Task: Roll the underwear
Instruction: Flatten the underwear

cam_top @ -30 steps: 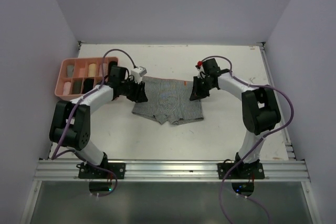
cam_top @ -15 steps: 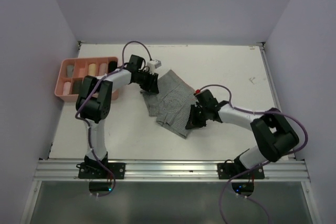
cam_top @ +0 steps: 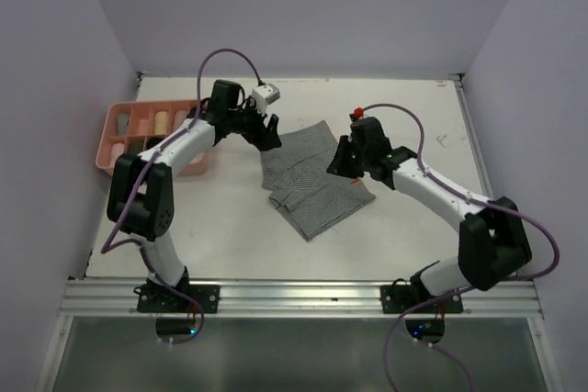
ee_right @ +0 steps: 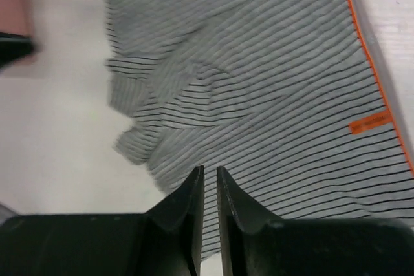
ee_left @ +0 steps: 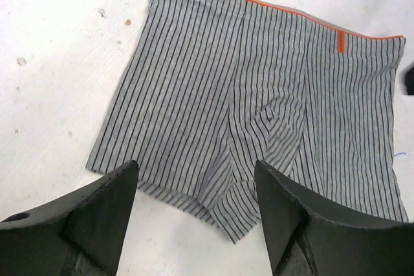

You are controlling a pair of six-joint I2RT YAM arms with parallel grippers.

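The grey striped underwear (cam_top: 312, 185) with an orange-edged waistband lies spread flat on the white table, turned diagonally. In the left wrist view the underwear (ee_left: 259, 95) lies just beyond my fingers, leg hems nearest. My left gripper (cam_top: 269, 132) (ee_left: 195, 166) is wide open at the garment's far left corner, with nothing between its fingers. My right gripper (cam_top: 340, 162) (ee_right: 209, 169) hovers over the right part of the underwear (ee_right: 272, 95). Its jaws are parted by a narrow gap, and the stripes run unbroken beneath them.
A pink compartment tray (cam_top: 118, 117) stands at the far left and holds several rolled garments. Purple walls close in the table on the left, back and right. The metal rail (cam_top: 294, 296) with both arm bases runs along the near edge.
The left gripper has opened and let go of the underwear. The right gripper has risen and loosened. The garment now lies flatter and further right.
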